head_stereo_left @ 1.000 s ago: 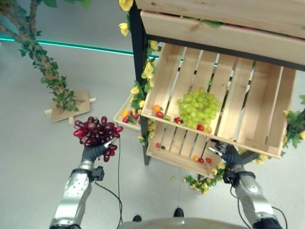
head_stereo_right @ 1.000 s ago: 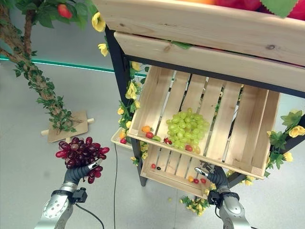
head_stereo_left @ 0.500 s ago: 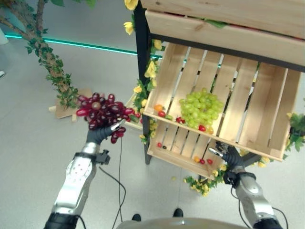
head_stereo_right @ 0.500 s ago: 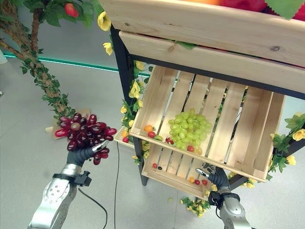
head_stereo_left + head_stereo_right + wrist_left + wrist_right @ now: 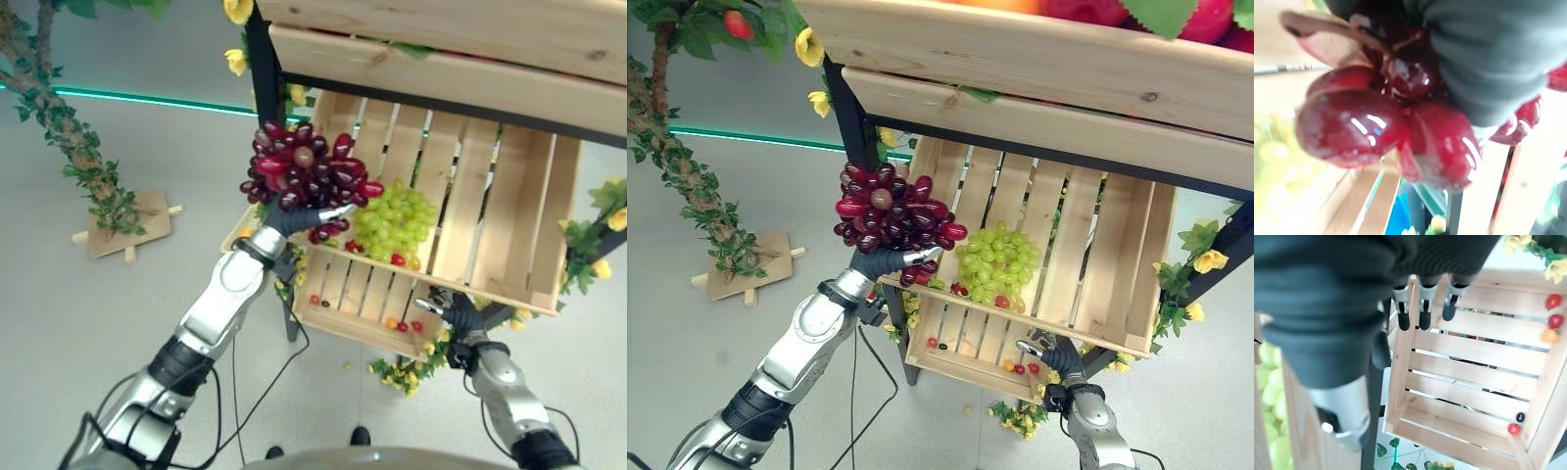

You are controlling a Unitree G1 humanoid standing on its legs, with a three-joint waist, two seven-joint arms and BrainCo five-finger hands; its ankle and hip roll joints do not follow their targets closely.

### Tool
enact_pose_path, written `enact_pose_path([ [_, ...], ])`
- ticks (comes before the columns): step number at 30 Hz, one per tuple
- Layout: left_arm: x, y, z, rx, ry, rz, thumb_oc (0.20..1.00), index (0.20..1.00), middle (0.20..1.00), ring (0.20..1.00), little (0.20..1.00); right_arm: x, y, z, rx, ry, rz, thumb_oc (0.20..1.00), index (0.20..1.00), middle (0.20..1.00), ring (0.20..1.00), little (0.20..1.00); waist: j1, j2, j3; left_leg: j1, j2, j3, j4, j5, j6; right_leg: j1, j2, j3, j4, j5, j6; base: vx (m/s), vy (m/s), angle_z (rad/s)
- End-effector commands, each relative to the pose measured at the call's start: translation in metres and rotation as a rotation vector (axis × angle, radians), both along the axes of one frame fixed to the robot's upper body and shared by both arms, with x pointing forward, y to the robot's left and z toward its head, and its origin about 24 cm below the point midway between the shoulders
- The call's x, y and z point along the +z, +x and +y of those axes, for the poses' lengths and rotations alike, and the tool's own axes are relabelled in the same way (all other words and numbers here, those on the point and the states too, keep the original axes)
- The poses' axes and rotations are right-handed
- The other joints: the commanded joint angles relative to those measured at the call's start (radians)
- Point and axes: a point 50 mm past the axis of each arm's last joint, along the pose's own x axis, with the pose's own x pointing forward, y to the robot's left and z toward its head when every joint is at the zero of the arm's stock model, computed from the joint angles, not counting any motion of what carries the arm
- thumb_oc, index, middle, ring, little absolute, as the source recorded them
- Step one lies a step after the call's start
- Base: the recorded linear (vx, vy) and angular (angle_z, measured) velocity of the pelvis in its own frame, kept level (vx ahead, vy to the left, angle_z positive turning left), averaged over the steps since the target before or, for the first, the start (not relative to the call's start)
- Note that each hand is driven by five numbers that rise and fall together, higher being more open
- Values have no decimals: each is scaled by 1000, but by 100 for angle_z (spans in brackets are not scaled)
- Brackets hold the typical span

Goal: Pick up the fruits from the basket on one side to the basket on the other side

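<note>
My left hand (image 5: pixel 294 220) is shut on a bunch of dark red grapes (image 5: pixel 304 176), held up in front of the left end of the middle wooden crate (image 5: pixel 490 196). Up close, the red grapes (image 5: pixel 1376 122) bulge past the hand's dark cover (image 5: pixel 1488 54). A bunch of green grapes (image 5: pixel 392 220) lies in that crate, just right of the red bunch, with small red fruits at its front edge. My right hand (image 5: pixel 453 311) is low by the lower crate (image 5: pixel 353 313), its fingers (image 5: pixel 1420 308) straight and holding nothing.
The lower crate holds a few small tomatoes (image 5: pixel 402 325). An upper crate (image 5: pixel 441 20) overhangs the middle one. A black stand post (image 5: pixel 260 78) with yellow flowers runs down the crates' left side. An artificial tree (image 5: pixel 69 137) on a wooden base (image 5: pixel 122 220) stands at left.
My left arm has lifted the red grapes up and to the right, from out over the floor to the middle crate's left end. The right hand has hardly moved.
</note>
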Motion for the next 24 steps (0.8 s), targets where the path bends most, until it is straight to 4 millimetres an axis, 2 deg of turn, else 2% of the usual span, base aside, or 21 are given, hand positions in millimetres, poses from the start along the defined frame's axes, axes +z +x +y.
enact_pose_path([
  [1, 16, 12, -17, -50, -11, -46, 200, 200, 200, 200, 200, 45, 35, -16, -28, -82, -189, 1000, 1000, 1000, 1000, 1000, -4, -7, -47, -35, 39, -9, 20, -16, -42, 81, -30, -1, 7, -121, 88, 42, 0, -6],
  [6, 14, 17, -31, -83, 3, -13, 200, 200, 200, 200, 200, 41, 36, -14, -30, -86, -169, 1000, 1000, 1000, 1000, 1000, -15, -5, -52, -30, 38, -3, 12, -15, -39, 78, -31, 8, 7, -120, 90, 11, 7, -3],
  [9, 14, 20, -32, -80, 0, -3, 200, 200, 200, 200, 200, 39, 35, -13, -26, -87, -160, 1000, 1000, 1000, 1000, 1000, -19, -4, -54, -27, 39, -1, 9, -14, -39, 79, -31, 10, 7, -120, 91, 4, 1, -1],
  [15, 9, 49, -22, 79, 40, 35, 200, 200, 200, 200, 200, 32, 33, -8, 1, -88, -124, 1000, 1000, 1000, 1000, 1000, -39, 3, -61, -5, 48, 23, -4, -21, -43, 83, -24, 27, 7, -127, 93, 33, -1, -8],
  [20, 17, 72, -18, 198, 147, -7, 200, 200, 200, 200, 200, 28, 35, -3, 20, -90, -106, 1000, 1000, 1000, 1000, 1000, -59, 8, -66, 6, 53, 43, -13, -19, -46, 79, -20, 44, 7, -125, 96, 16, 5, -13],
  [24, 21, 82, -16, 260, 182, -24, 200, 200, 200, 200, 200, 27, 36, 2, 41, -84, -106, 1000, 1000, 1000, 1000, 1000, -73, 10, -71, 11, 55, 54, -16, -21, -47, 78, -20, 52, 7, -123, 98, 15, 4, -7],
])
